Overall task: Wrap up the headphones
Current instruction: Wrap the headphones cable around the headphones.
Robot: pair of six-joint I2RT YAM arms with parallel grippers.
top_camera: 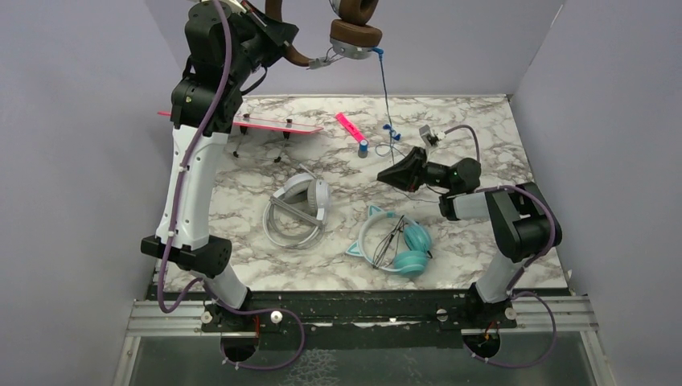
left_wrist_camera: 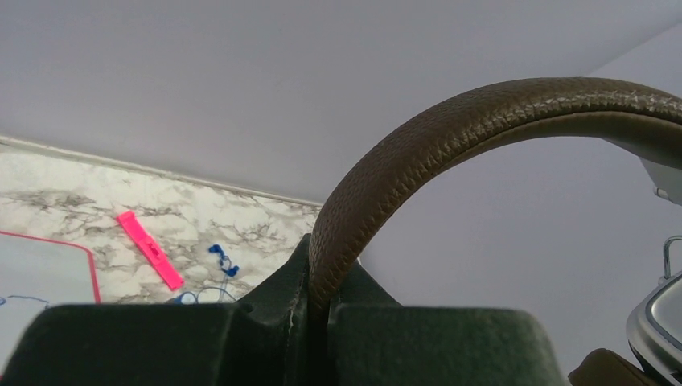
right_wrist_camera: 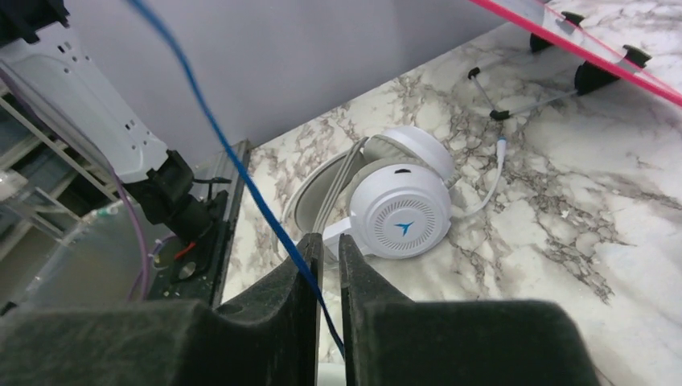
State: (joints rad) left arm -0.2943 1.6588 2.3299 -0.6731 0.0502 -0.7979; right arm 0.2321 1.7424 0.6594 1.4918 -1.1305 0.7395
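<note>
While the left gripper (top_camera: 277, 34) hangs high above the marble table (top_camera: 490, 137), its jaws are clenched on the padded headband of the brown headphones (top_camera: 354, 30). In the left wrist view the leather-grained band (left_wrist_camera: 402, 153) rises from between the jaws and arches away to the right, with a silver cup showing at the frame's edge. The ear cups hang just beyond the jaws' tips, clear of the table.

From those cups a blue cord (top_camera: 384, 88) drops straight down to the right gripper (top_camera: 384, 174), which sits low over the table. In the right wrist view the cord (right_wrist_camera: 217, 137) slants into the slim gap between the jaws (right_wrist_camera: 330, 241), which stand almost together. They are still closing and do not pinch the cord yet.

Straight ahead of the right jaws' tips lie the white headphones (right_wrist_camera: 402, 213), flat on the marble with a blue logo on the upturned cup. The teal cat-ear headphones (top_camera: 398, 241) rest to one side of those jaws, toward the arm bases. A pink marker (top_camera: 350, 125) lies below the left jaws, near a pink-edged board (top_camera: 269, 123) on small black feet.
</note>
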